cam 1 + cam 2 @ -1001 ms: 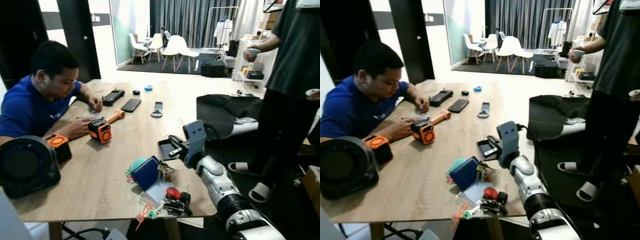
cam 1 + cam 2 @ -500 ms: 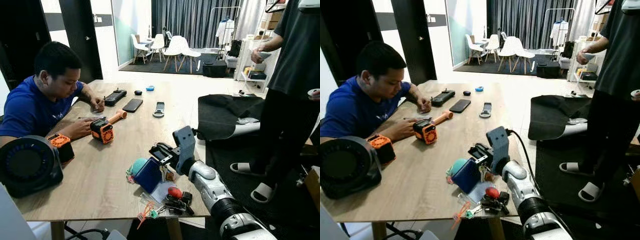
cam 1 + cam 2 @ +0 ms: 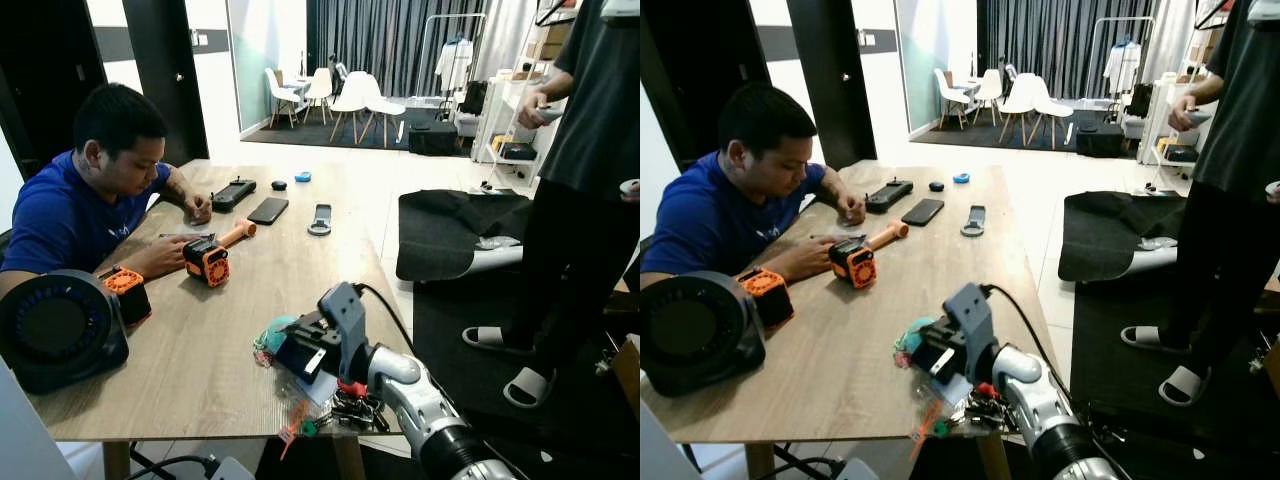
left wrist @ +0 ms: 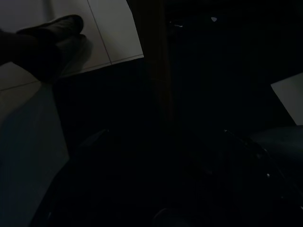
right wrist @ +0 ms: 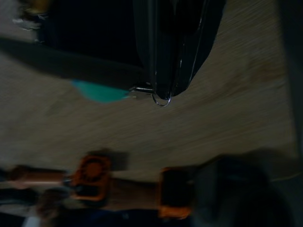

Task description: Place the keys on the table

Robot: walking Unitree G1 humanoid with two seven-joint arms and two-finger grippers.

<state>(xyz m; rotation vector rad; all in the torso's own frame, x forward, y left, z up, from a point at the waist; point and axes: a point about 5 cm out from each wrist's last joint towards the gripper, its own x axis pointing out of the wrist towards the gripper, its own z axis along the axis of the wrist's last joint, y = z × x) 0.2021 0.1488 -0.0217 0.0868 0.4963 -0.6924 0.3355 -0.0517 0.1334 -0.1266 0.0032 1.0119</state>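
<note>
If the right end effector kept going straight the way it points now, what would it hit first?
Likely the seated man across the wooden table; the right end effector points over bare tabletop toward him, though depth is unclear.

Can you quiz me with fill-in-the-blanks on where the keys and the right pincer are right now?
1. The right pincer is shut on a metal key ____.
2. It hangs over the wooden ____, near the front edge.
3. A bunch of keys with a ____ fob lies on the table.
4. The seated person wears a ____ shirt.

Missing words: ring; table; red; blue
</note>
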